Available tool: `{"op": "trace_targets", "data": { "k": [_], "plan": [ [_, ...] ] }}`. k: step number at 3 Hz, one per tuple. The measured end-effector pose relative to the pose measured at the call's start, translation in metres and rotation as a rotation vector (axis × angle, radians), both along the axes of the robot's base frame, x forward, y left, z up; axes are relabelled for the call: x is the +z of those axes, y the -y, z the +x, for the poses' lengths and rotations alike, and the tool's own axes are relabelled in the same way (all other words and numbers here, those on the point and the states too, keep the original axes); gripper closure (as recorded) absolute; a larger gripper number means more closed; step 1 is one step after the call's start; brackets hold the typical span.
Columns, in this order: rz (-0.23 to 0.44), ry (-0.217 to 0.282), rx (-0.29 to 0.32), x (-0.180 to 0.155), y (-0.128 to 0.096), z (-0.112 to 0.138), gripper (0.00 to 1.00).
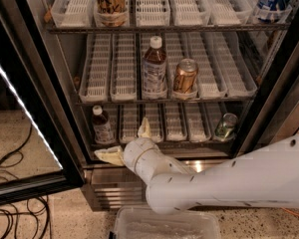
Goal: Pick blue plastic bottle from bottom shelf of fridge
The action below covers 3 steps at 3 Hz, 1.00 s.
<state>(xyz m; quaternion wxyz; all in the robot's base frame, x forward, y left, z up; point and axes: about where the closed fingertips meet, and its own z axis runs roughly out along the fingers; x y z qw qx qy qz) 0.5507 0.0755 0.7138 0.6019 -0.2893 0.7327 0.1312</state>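
Note:
The blue plastic bottle stands upright at the left end of the bottom shelf of the fridge. It is small, with a white cap, dark contents and a pale label. My gripper is open at the shelf's front edge, just right of the bottle. One pale fingertip points up into the shelf, the other lies low, below the bottle. Nothing sits between them. The white arm reaches in from the lower right.
On the middle shelf stand a taller brown bottle and a gold can. A greenish can sits at the bottom shelf's right end. The open glass door hangs left, cables lie on the floor, and a clear bin sits below the arm.

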Motion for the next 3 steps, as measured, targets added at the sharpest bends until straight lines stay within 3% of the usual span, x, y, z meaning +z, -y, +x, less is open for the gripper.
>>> {"op": "trace_targets", "data": {
  "k": [1,3],
  "plan": [
    [0.0,0.0,0.0,0.0,0.0,0.0,0.0],
    [0.048,-0.032,0.001,-0.028,-0.039,0.025,0.0]
  ]
}}
